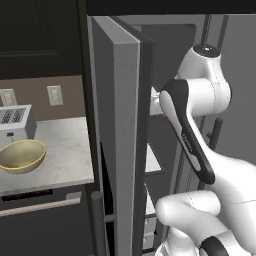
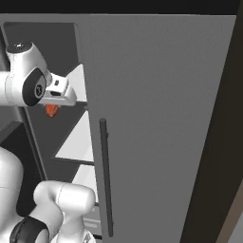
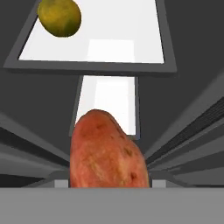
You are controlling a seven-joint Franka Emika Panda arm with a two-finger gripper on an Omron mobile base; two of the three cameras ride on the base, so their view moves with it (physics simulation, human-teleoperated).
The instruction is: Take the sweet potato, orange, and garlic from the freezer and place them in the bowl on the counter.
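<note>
Marbled counter at left carries the tan bowl, well left of the open freezer where the arm reaches. From the right, the sweet potato hangs under the gripper. Hand view: jaws pinch it, long axis running away from the camera; the orange waits on the shelf beyond.

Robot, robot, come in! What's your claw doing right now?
Claw shut on sweet potato, inside freezer. Orange on shelf. Bowl waiting on counter.
</note>
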